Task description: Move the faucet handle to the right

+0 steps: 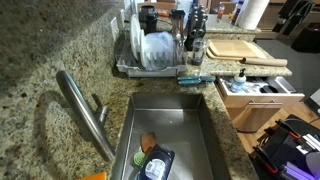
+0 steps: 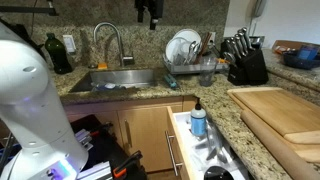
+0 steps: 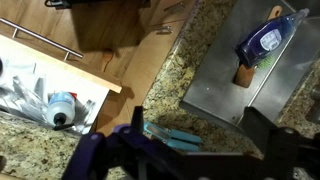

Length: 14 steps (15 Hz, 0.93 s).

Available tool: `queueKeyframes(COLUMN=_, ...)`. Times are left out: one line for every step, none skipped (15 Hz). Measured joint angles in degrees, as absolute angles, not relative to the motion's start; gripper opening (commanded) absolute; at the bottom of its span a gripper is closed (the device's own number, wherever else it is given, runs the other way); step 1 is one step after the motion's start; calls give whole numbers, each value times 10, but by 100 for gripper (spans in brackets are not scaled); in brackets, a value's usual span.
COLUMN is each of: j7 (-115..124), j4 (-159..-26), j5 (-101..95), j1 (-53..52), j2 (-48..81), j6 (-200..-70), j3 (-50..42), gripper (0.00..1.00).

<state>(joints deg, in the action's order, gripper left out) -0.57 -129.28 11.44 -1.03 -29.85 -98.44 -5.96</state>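
The faucet handle (image 1: 100,106) is a short slim steel lever beside the long curved spout (image 1: 84,110), at the left edge of the sink (image 1: 200,125). In an exterior view the arched spout (image 2: 108,38) stands behind the sink (image 2: 125,78); the handle is visible at the base of the spout there. My gripper (image 2: 148,10) hangs high above the counter, between the faucet and the dish rack. In the wrist view the gripper (image 3: 200,140) is open and empty, over the counter edge by the sink (image 3: 215,95). The handle is partly in the wrist view, at its right edge.
A dish rack (image 1: 155,50) with plates stands behind the sink. A blue-handled tool (image 3: 170,135) lies on the counter below my jaws. A blue bottle (image 3: 265,40) lies in the sink. An open drawer (image 2: 200,145), cutting boards (image 2: 280,110) and a knife block (image 2: 245,62) are nearby.
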Motion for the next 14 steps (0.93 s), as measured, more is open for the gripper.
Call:
queueKeyframes(j7=-6, j4=-1293, j5=114, j1=-10, j2=-299, j6=-984, j3=-60, gripper=100)
queueKeyframes(j7=-6, j4=-1293, j5=114, j1=-10, j2=-299, j6=-984, j3=-60, gripper=100)
queueKeyframes(j7=-6, j4=-1293, j5=114, j1=-10, j2=-299, j6=-984, j3=-60, gripper=100)
queueKeyframes(j7=-6, j4=-1293, j5=114, j1=-10, j2=-299, j6=-984, j3=-59, gripper=100)
queueKeyframes(j7=-9, j4=-1290, j5=114, j1=-10, j2=-294, j6=-984, j3=-59, gripper=100)
queueKeyframes(j7=-21, j4=-1281, j5=115, j1=-13, j2=-278, j6=-982, j3=-59, gripper=100)
queueKeyframes(j7=-35, j4=-1265, j5=115, j1=-17, j2=-251, j6=-978, j3=-57, gripper=100)
queueKeyframes(j7=-45, j4=-1247, j5=115, j1=-23, j2=-217, j6=-975, j3=-52, gripper=100)
queueKeyframes(j7=-53, j4=-1225, j5=115, j1=-30, j2=-181, j6=-971, j3=-45, gripper=100)
queueKeyframes(j7=-59, j4=-1201, j5=114, j1=-36, j2=-143, j6=-965, j3=-35, gripper=100)
queueKeyframes(j7=-65, j4=-1175, j5=114, j1=-42, j2=-106, j6=-961, j3=-24, gripper=100)
queueKeyframes(j7=-71, j4=-1147, j5=114, j1=-48, j2=-68, j6=-957, j3=-12, gripper=100)
queueKeyframes(j7=-77, j4=-1116, j5=110, j1=-53, j2=-30, j6=-951, j3=1, gripper=100)
queueKeyframes(j7=-84, j4=-1084, j5=104, j1=-58, j2=6, j6=-944, j3=13, gripper=100)
